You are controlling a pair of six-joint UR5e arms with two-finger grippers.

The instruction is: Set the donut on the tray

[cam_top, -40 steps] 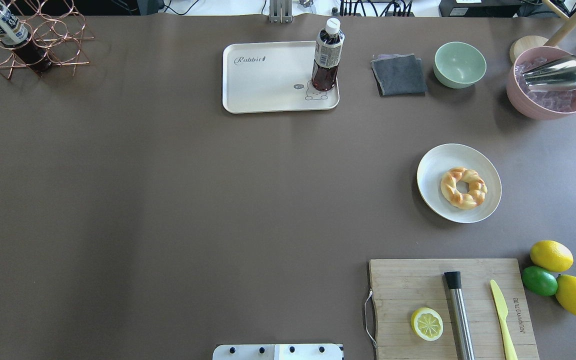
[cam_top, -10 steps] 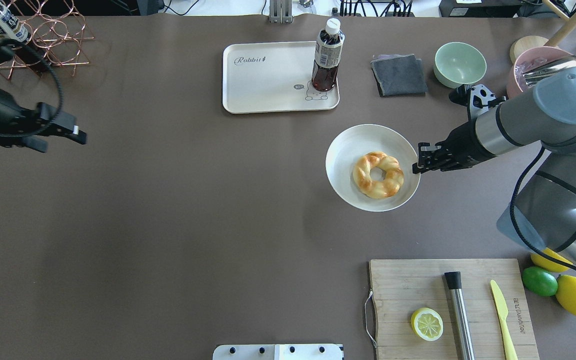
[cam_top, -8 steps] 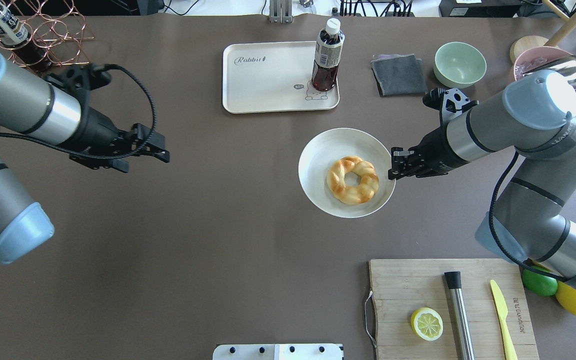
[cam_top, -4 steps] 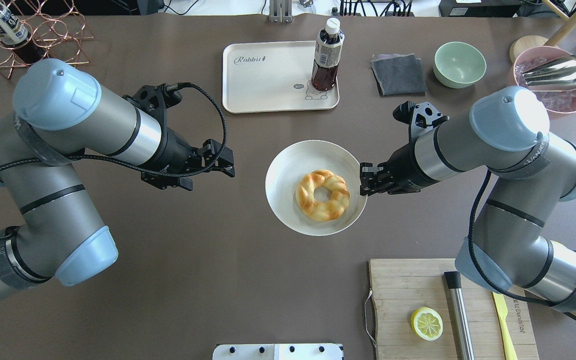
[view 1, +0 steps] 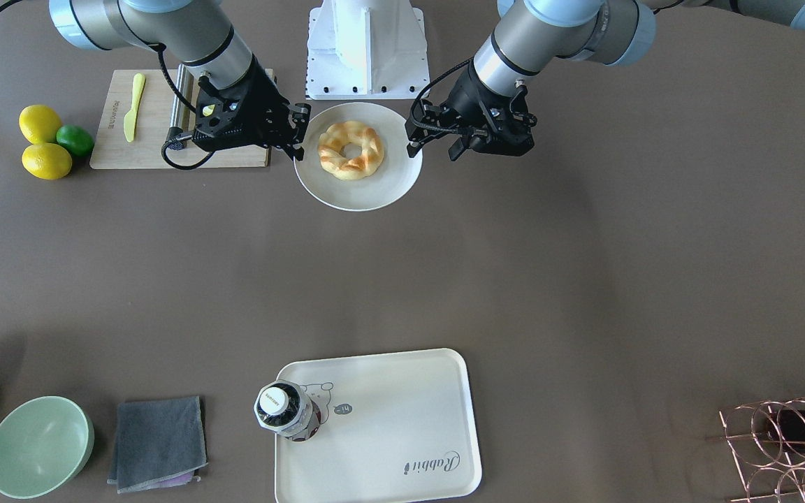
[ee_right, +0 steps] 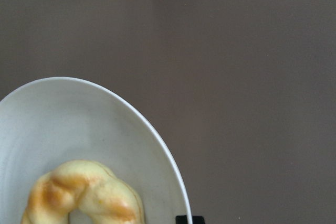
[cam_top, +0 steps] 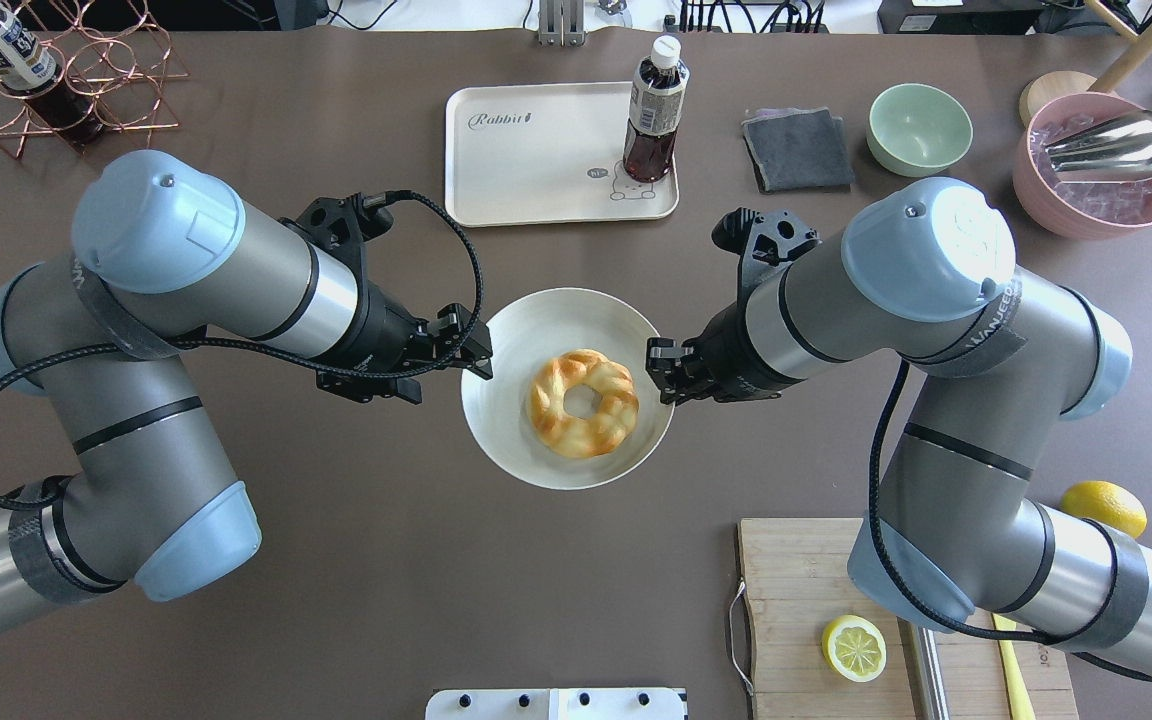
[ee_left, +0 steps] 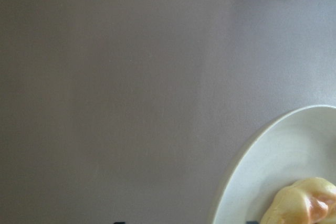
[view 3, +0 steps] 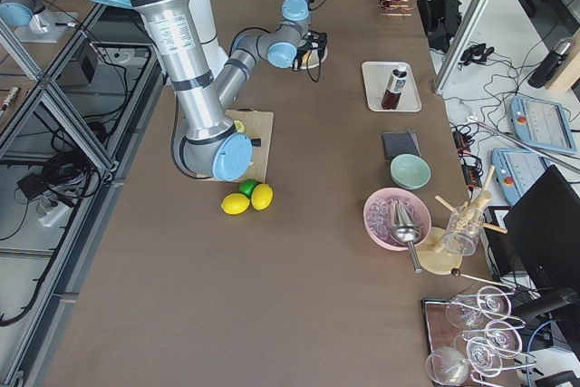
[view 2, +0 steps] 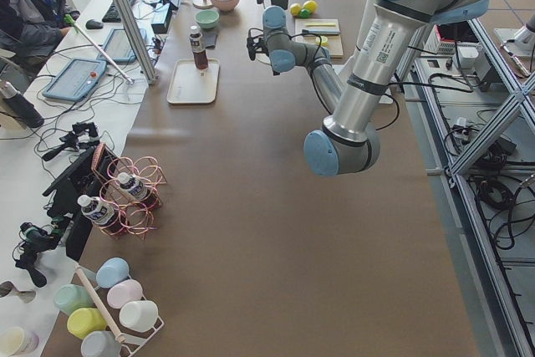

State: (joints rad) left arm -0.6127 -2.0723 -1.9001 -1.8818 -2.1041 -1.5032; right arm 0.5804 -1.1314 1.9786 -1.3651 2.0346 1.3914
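1. Donut [cam_top: 584,402]: twisted ring pastry, golden-brown with paler glazed patches and a centre hole. It lies flat on the plate, a little toward 5 o'clock of the plate's middle. Judged light, soft and easily crushed, with a glaze that may be tacky. Best taken across one side of the ring, one finger through the hole and one outside, with gentle pressure
2. Plate [cam_top: 536,330]: round, off-white, smooth and shallow, with an upturned rim, over mid-worktop
3. Right claw [cam_top: 658,372]: at the plate's 3 o'clock edge, apparently clenched on the rim
4. Left claw [cam_top: 471,345]: just beside the plate's 9 o'clock edge, fingers released, holding nothing
5. Tray [cam_top: 536,160]: cream-white rectangle with rounded corners, a raised rim and "Rabbit" script, at 12 o'clock from the plate and well apart
6. Bottle [cam_top: 652,120]: dark drink, white cap, upright at the tray's 3 o'clock end, so set-down is judged safer toward 9 o'clock
7. Worktop [cam_top: 336,560]: brown, matte, flat
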